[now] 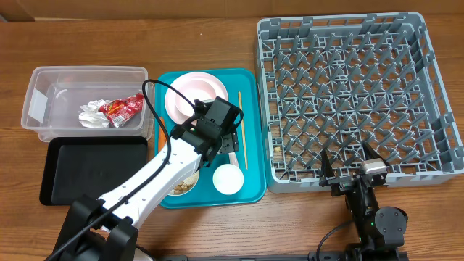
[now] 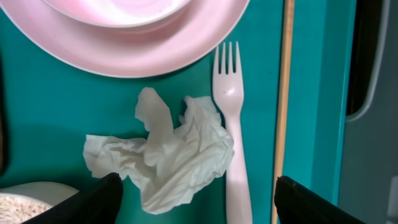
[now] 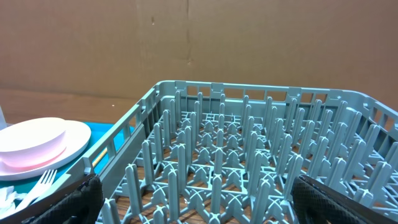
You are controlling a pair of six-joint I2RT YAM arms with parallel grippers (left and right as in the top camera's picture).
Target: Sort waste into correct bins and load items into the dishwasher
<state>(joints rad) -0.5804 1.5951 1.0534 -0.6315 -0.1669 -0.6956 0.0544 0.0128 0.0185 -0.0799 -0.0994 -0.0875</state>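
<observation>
Tub [image 1: 54, 90]: tub napkin [image 1: 93, 116] and red wrapper [image 1: 123, 107] are held inside, touching each other. Black tray [image 1: 87, 170] is set just in front of the tub on the worktop [image 1: 217, 36].

Teal tray [image 1: 254, 116], between tub and rack [image 1: 341, 20], carries:
- a pink plate [image 1: 172, 106] at the far end, with a bowl [image 1: 194, 85] stacked on it
- a cup [image 1: 228, 179] at the near right
- a rice bowl [image 1: 185, 185] at the near left, partly hidden by the left arm
- a tray napkin [image 2: 168, 162], crumpled, just beside the fork [image 2: 231, 124] and near the plate rim
- a chopstick [image 1: 242, 130]

A small beige scrap can be made out in the rack near its left wall; what it is cannot be told.

Fork: the long axis is laid parallel to the chopstick, with the tines pointed at the plate. The chopstick is laid along the tray's right side, with its long axis running near-to-far.

Left arm: reached diagonally from the near-left base over the teal tray, with the wrist pointed down. The left end effector [image 2: 196, 193] is held open above the tray napkin, fingers spread either side of napkin and fork. Nothing is gripped.

Right arm: folded low at the rack's near edge. The right end effector [image 1: 348, 159] is held level and aimed across the rack. It is fully open and nothing is gripped.
</observation>
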